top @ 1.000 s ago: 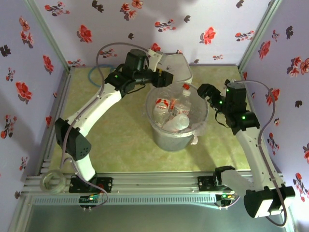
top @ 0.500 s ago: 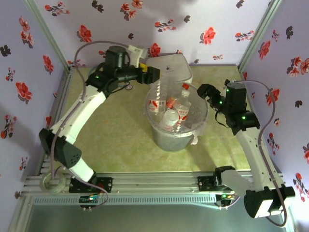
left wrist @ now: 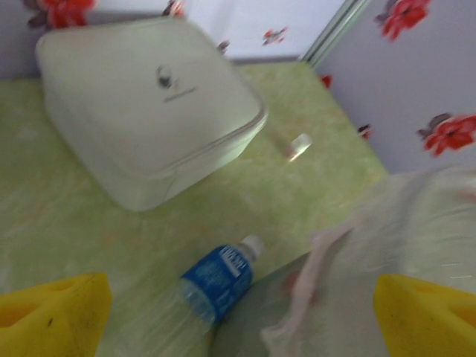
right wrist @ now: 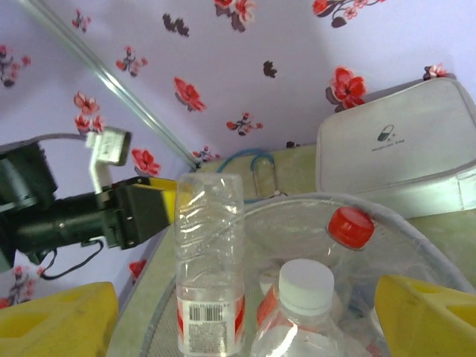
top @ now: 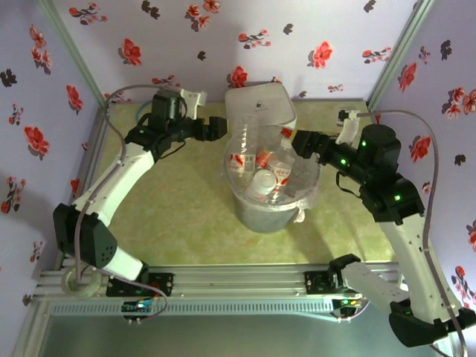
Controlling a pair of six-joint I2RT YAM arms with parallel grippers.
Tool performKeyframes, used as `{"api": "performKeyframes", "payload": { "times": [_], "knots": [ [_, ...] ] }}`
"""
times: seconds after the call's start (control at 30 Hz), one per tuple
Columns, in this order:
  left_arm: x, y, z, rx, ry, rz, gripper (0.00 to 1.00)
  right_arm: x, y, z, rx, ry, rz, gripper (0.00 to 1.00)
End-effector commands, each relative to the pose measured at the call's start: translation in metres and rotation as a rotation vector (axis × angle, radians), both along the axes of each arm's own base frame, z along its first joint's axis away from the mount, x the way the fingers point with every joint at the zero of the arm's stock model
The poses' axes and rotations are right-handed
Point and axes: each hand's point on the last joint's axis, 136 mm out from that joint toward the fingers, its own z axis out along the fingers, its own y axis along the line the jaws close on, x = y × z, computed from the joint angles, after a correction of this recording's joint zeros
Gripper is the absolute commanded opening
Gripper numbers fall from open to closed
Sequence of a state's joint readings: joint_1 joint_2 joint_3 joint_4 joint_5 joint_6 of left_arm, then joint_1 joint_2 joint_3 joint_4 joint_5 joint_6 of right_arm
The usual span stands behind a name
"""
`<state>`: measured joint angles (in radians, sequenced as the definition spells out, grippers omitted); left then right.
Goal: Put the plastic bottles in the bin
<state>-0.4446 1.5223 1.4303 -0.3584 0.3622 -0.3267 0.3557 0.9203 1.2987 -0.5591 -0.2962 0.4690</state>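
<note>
We judge the left jaws and right jaws gape empty either side of the bin (top: 260,217), ready for the blue-labelled bottle (left wrist: 216,277) lying just beside it.

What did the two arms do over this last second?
The left gripper opened and drew back leftward from the bin, leaving a bottle upended against its rim. The right gripper nudged slightly left at the rim, open. The white box stayed put.

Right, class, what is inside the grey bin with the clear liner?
Several clear plastic bottles with red-and-white labels lie piled inside the bin; one red cap and one white cap show. The bin's floor and anything beneath the pile are covered.
</note>
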Motion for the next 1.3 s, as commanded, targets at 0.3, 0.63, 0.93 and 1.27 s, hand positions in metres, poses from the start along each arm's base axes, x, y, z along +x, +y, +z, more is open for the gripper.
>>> {"api": "performKeyframes", "payload": {
  "times": [0.3, 0.63, 0.93, 1.27],
  "knots": [
    [0.017, 0.0, -0.125, 0.091, 0.219, -0.008, 0.97, 0.012, -0.049, -0.026, -0.102, 0.049, -0.262, 0.91],
    [0.013, -0.003, -0.192, 0.198, 0.266, -0.109, 1.0, 0.024, -0.072, -0.05, -0.023, 0.159, -0.363, 0.91],
    [0.009, -0.019, -0.232, 0.257, 0.332, -0.183, 1.0, 0.035, -0.084, -0.076, 0.018, 0.27, -0.413, 0.91],
    [0.022, -0.037, -0.253, 0.256, 0.384, -0.194, 1.0, 0.041, -0.089, -0.089, 0.044, 0.318, -0.428, 0.92]
  ]
}}
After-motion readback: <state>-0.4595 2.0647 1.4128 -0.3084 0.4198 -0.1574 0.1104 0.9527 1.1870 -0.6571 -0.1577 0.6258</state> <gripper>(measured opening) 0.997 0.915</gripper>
